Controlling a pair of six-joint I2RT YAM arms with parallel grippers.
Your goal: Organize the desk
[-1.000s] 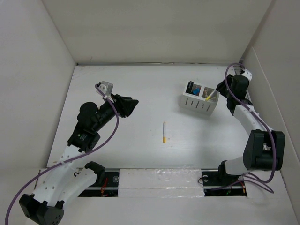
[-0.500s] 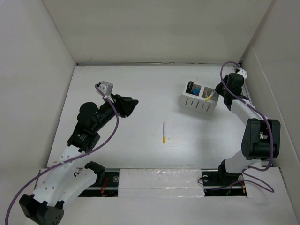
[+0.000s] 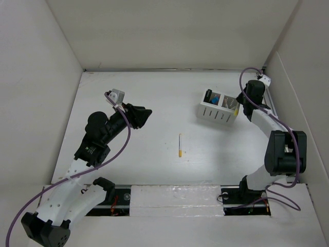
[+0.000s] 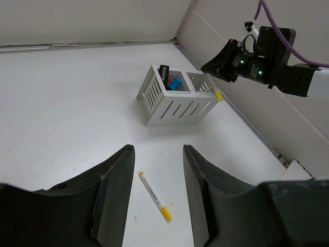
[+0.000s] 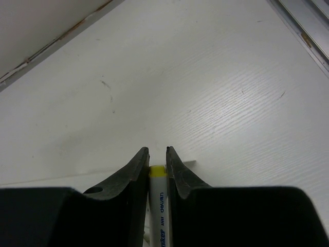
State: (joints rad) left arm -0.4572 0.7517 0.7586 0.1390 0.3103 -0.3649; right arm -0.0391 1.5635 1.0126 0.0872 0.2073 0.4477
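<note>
White panels wall the desk (image 3: 154,92), a matte tabletop with a slotted organizer box (image 3: 218,110) standing toward its far right. At the box's right end the right gripper (image 5: 156,154) is clamped on a yellow-capped marker (image 5: 158,203) — whether the marker reaches inside a compartment cannot be told. Well to the left of the box hovers the left gripper (image 4: 158,152), its jaws apart and holding nothing. Nearer than the box, on its left side, lies a yellow-tipped pen (image 3: 180,145) — flat on the desk.
</note>
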